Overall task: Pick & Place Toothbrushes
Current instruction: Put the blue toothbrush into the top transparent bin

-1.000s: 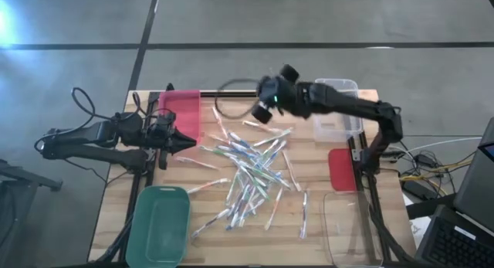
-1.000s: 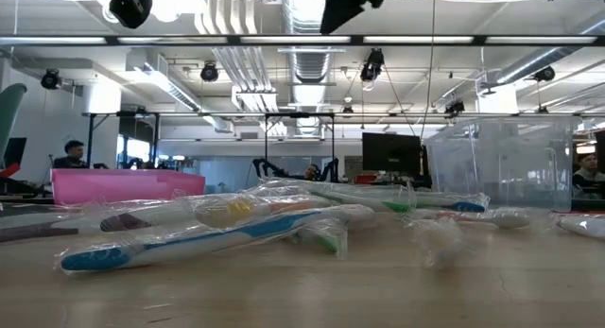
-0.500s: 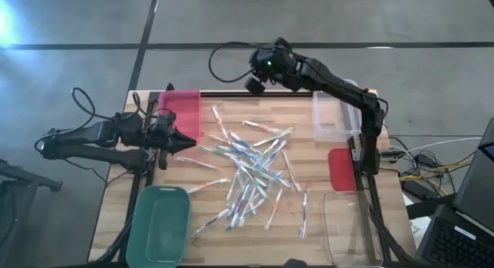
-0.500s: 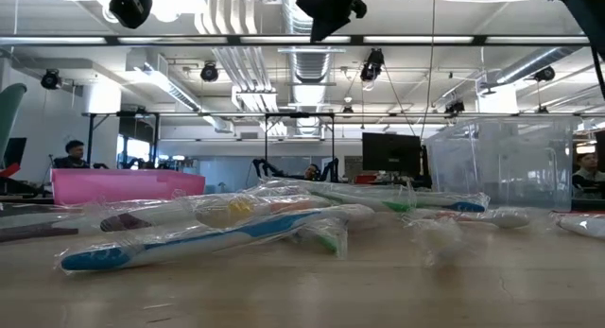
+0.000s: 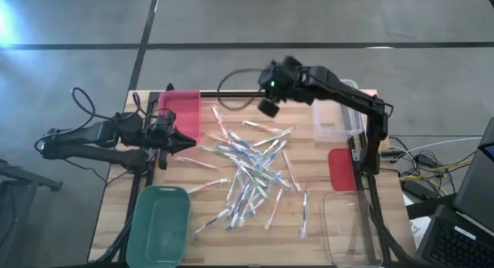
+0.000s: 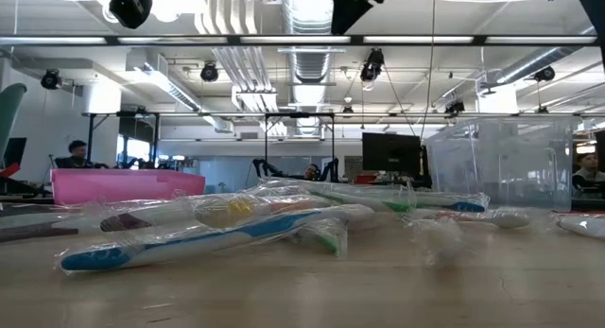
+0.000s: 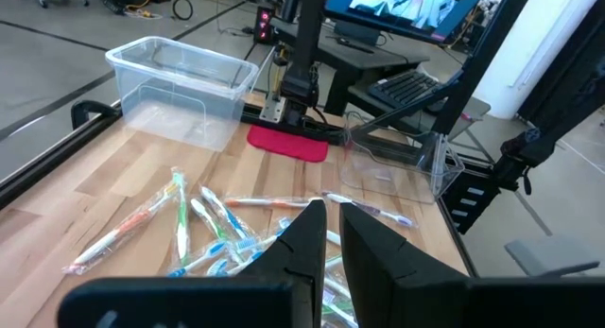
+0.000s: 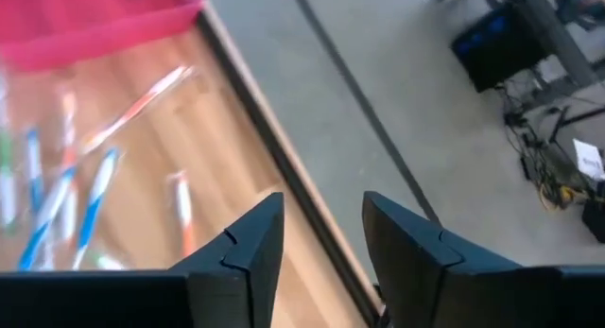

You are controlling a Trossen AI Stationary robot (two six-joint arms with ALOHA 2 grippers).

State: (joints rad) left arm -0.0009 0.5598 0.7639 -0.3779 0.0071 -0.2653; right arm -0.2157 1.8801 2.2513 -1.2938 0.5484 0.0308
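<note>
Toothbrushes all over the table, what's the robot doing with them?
The toothbrushes lie in a heap on the wooden table, none held. The right gripper hangs high above the table's far edge with its fingers apart and empty. The left gripper waits beside the pile, nearly closed. The pink bin and green bin look empty.

Open-plan robotics lab in industrial office space. Exposed ducts [image 6: 307,59], pipes, strip lights on open ceiling. Bare concrete floor [image 5: 231,21] with taped lines. Monitors [image 6: 390,152], desks, seated people [image 6: 74,154] beyond table. Wooden bench [image 5: 309,222] on metal frame, loose cables [image 5: 432,167], laptop [image 5: 455,237] beside right arm's base.
</note>
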